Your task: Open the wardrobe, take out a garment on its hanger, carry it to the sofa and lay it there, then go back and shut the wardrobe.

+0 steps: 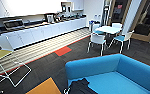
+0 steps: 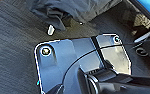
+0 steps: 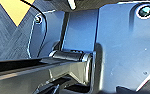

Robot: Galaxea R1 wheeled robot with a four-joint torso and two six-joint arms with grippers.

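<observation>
Gripper state cannot be told for either arm, while the garment (image 1: 79, 87) lies crumpled on the near left end of the sofa (image 1: 131, 72) seat, spilling over its front edge toward the carpet (image 2: 13, 50) beside the left wrist

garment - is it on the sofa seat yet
Yes, in the head view the black garment lies crumpled on the front edge of the blue sofa seat.

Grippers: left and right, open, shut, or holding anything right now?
Left: cannot be told; black garment lies beyond its wrist plate.
Right: cannot be told.
</observation>
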